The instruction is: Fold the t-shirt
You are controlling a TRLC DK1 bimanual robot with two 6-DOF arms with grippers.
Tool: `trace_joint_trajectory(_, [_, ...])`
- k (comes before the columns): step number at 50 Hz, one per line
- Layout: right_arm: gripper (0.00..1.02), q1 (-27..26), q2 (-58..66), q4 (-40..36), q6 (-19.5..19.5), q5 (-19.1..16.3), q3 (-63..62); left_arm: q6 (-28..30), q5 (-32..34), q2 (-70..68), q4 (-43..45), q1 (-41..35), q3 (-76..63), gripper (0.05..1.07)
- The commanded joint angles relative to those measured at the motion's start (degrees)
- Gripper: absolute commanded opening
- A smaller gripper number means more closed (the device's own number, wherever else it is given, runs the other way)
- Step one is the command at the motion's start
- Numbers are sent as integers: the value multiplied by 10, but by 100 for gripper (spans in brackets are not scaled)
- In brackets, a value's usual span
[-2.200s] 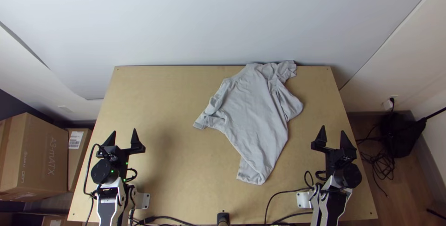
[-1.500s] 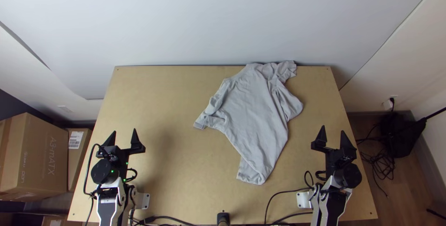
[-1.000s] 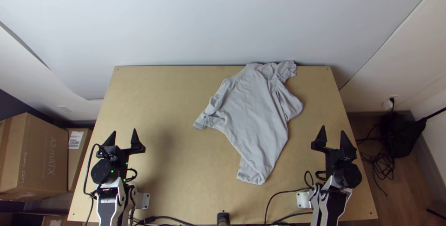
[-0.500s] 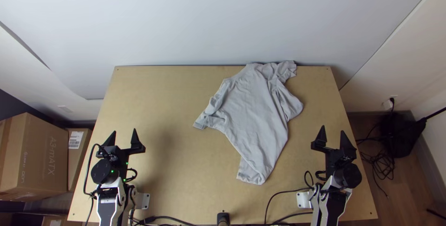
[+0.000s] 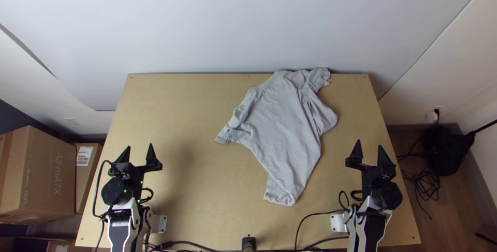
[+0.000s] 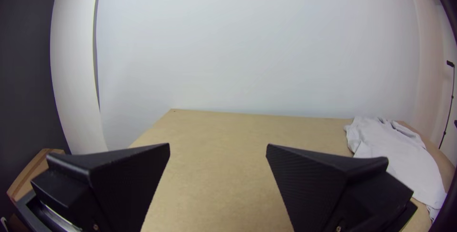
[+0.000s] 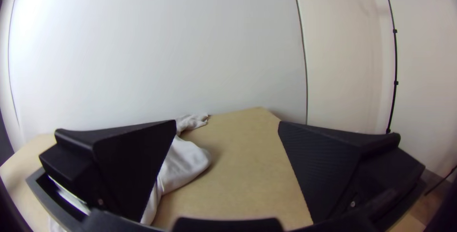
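A light grey t-shirt (image 5: 284, 122) lies spread at a slant on the table, right of centre, with wrinkles and a turned-over corner at its near end. One sleeve reaches the far edge, the other points left. My left gripper (image 5: 139, 151) stands open at the table's near left, well away from the cloth; in the left wrist view the left gripper (image 6: 218, 151) has nothing between its fingers. At the near right, my right gripper (image 5: 369, 147) is open too, right of the shirt. In the right wrist view, bare wood shows between the fingers of the right gripper (image 7: 227, 127).
The wooden table (image 5: 171, 107) has bare wood left of the shirt and a narrower strip to its right. Black cables (image 5: 321, 215) run along the near edge. Cardboard boxes (image 5: 46, 174) stand on the floor at the left, and a white wall (image 5: 248, 19) rises behind the table.
My right gripper has shifted very slightly to the left. The left arm and the t-shirt have kept still.
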Motion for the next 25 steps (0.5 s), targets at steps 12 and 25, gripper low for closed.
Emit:
trace_joint_trajectory(12, [99,19,-4,30,0,3,55,-1,6,6,-17,-9,15,103])
trace_joint_trajectory(25, [99,25,87,41,-4,1,153,-1,7,126,-23,-27,121,103])
